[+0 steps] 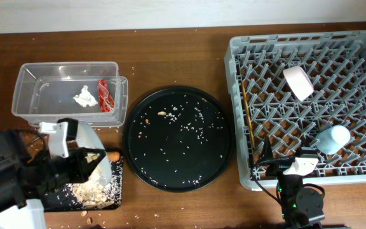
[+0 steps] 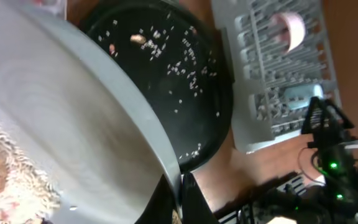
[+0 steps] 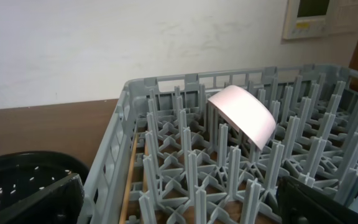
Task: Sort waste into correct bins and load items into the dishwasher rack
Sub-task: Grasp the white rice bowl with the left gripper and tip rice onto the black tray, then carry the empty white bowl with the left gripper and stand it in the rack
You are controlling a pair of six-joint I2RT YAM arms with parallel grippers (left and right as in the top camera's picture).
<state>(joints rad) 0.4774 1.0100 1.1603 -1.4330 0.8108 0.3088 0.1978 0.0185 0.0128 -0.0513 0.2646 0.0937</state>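
My left gripper [image 1: 81, 163] is shut on the rim of the pale grey-white dish [image 1: 89, 138] and holds it tilted over the shallow black tray [image 1: 117, 186]. Beige food scraps [image 1: 84, 191] lie in that tray. The orange carrot [image 1: 114, 155] lies at the tray's top edge. The clear container [image 1: 30, 76] holds the white tissue [image 1: 84, 98] and red wrapper [image 1: 105, 94]. The grey rack [image 1: 237, 76] holds the white bowl [image 1: 297, 81], blue cup [image 1: 333, 138] and chopsticks [image 1: 247, 117]. My right gripper [image 3: 185, 208] is open and empty at the rack's front edge.
The large round black tray [image 1: 138, 152] with scattered rice grains lies between the bins and the rack. Loose grains lie on the wooden table around the black tray. In the right wrist view the bowl [image 3: 244, 115] stands on edge among the pegs.
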